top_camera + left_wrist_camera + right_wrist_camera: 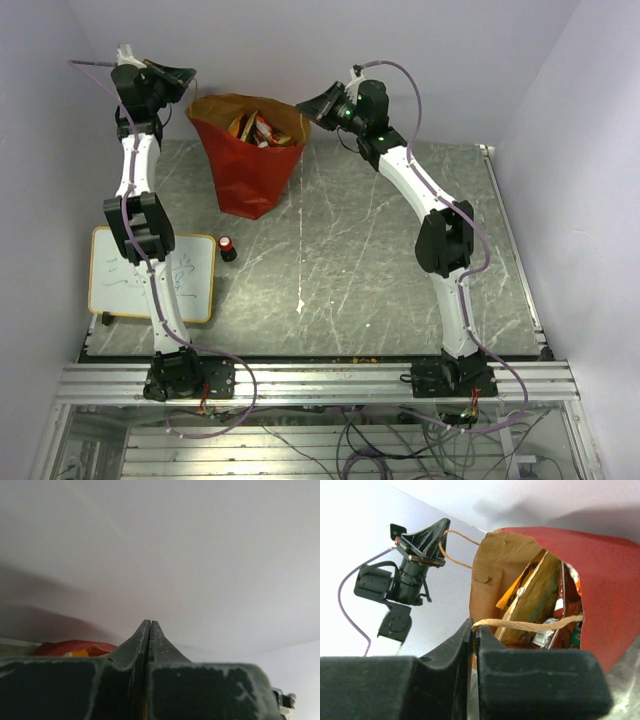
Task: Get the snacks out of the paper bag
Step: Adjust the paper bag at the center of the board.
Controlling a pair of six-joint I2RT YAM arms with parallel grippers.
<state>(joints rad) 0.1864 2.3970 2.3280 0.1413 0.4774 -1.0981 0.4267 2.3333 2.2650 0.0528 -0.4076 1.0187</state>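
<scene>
The paper bag (245,160), red outside and brown inside, stands upright at the table's back with its mouth held wide open. Several glossy snacks (262,128) stand inside it; in the right wrist view an orange-green packet (537,597) and a red one (567,605) show. My left gripper (188,80) is shut on the bag's left cord handle (455,550), left of the rim. My right gripper (474,627) is shut on the right cord handle (530,625), at the rim's right side (312,105). In the left wrist view the shut left gripper (150,625) hides the cord; a strip of the bag (70,647) shows.
A yellow-framed whiteboard (150,275) lies at the table's left front. A small red-and-black cylinder (228,248) stands beside it, in front of the bag. White walls close in behind and on both sides. The table's metal rail (320,380) runs along the front.
</scene>
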